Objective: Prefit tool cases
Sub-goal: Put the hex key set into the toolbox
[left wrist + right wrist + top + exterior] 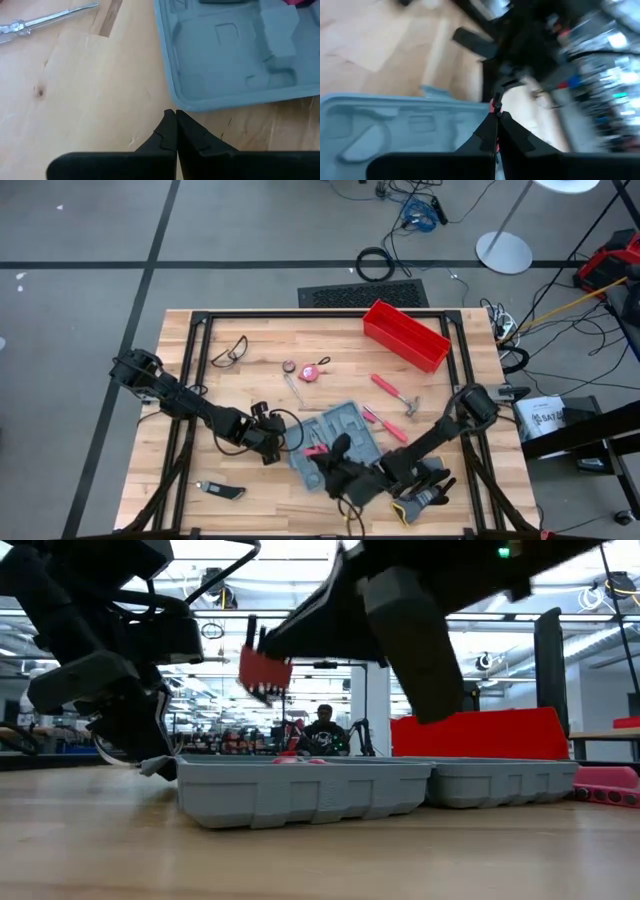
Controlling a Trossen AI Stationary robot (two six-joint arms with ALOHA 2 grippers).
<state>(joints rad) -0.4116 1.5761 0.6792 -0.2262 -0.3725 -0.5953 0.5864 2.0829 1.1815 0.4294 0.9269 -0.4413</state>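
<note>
The tool case [338, 438] lies open and flat on the wooden surface [200, 440] near its front middle, moulded slots up. My left pincer [175, 122] is closed on nothing, its tips just beside the case's left edge, while my right pincer [496, 114] is closed above the case's near half and seems to pinch a small red piece, though I cannot tell what. I judge I am mid-fitting, and next must lower that piece into its matching slot.
</note>
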